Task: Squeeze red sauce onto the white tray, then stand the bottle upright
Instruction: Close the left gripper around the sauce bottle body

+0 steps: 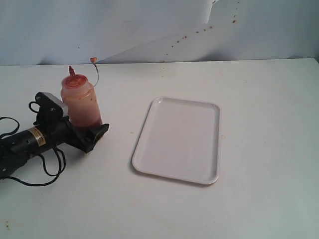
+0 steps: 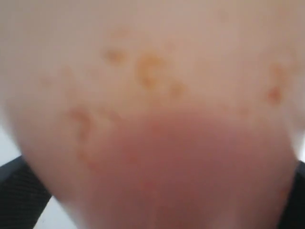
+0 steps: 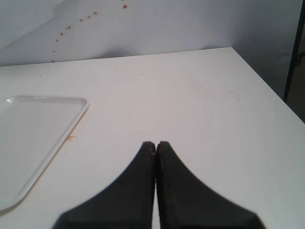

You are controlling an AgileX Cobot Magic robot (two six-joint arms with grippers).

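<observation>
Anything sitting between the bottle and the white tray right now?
Exterior view: apart from the left gripper around the bottle's base, only bare table up to the white tray.

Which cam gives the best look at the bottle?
Exterior view: the bottle shows nearly whole and upright, left of the white tray. Left wrist view is too close: only a blurred, orange-speckled stretch of its wall. Right wrist view does not show it.

L arm point(image 1: 20, 144) black w/ yellow label point(image 1: 34, 134), grey cam box point(image 1: 51, 102), looped black cables point(image 1: 50, 172); R hand point(image 3: 156, 147) black, tapered.
</observation>
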